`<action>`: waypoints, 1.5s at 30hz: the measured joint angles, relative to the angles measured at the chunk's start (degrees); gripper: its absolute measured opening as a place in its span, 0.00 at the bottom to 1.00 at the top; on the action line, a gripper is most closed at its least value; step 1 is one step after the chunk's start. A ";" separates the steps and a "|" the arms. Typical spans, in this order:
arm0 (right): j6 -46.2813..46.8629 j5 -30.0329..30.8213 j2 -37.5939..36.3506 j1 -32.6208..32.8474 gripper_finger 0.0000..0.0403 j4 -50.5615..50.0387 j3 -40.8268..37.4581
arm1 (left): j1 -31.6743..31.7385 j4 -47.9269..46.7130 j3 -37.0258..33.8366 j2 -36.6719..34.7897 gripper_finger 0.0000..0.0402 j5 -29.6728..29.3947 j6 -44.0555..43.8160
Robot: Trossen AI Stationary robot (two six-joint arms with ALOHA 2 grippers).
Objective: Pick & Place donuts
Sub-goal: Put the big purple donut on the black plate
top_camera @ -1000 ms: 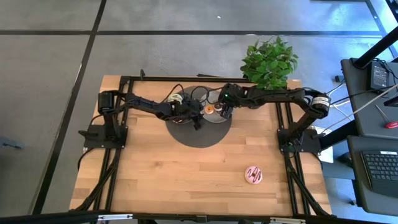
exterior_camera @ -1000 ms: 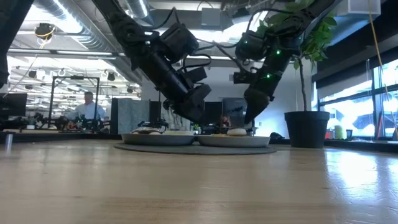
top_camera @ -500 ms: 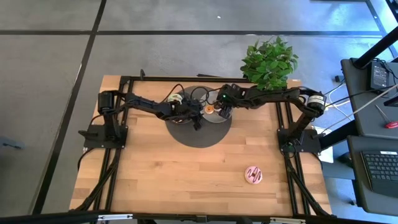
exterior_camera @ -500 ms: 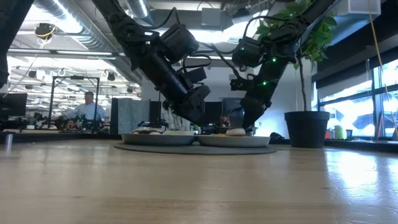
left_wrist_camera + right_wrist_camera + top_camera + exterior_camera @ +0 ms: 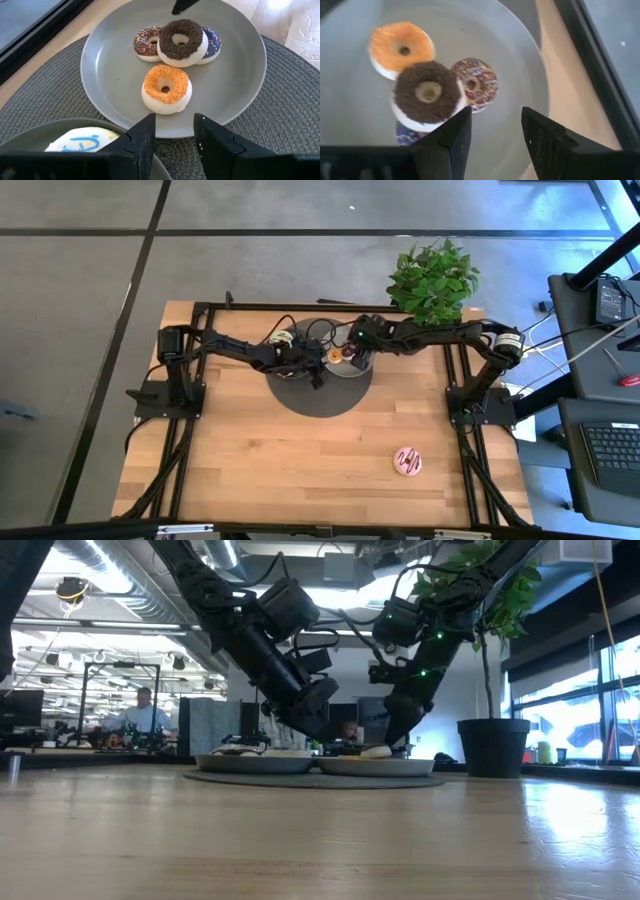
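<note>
**Crowded plate, one donut stranded**

While both grippers hung over the two grey plates at the bench's far edge, the risk lay in how tightly the donuts sat. On the right plate [image 5: 110,85] the chocolate donut [image 5: 180,42] rode on top of a sprinkled one [image 5: 145,44] and a purple one [image 5: 212,42], with the orange donut [image 5: 166,89] just beside them. The right gripper [image 5: 492,135] stood released and empty above that pile; a descent from there could have knocked the chocolate donut off its perch or pushed its neighbours across the plate. The left gripper [image 5: 172,140] was partly parted, holding nothing, over the mat [image 5: 280,125] between the plates, near a white donut [image 5: 82,141] on the left plate. With both arms so close, they might have collided. A pink donut [image 5: 407,461] lay alone near the bench's near right corner, well apart.
</note>
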 joint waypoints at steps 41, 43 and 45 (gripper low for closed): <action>21.78 -19.82 -14.86 52.92 0.43 -36.18 0.00 | -13.24 -6.11 0.00 -8.44 0.32 29.17 5.19; 23.29 -19.82 -14.86 54.40 0.43 -34.51 0.00 | -13.65 -5.55 0.00 -8.44 0.32 29.16 5.03; 23.99 -19.29 -14.86 55.57 0.43 -33.41 0.00 | -13.99 -5.57 0.00 -8.44 0.32 29.14 5.05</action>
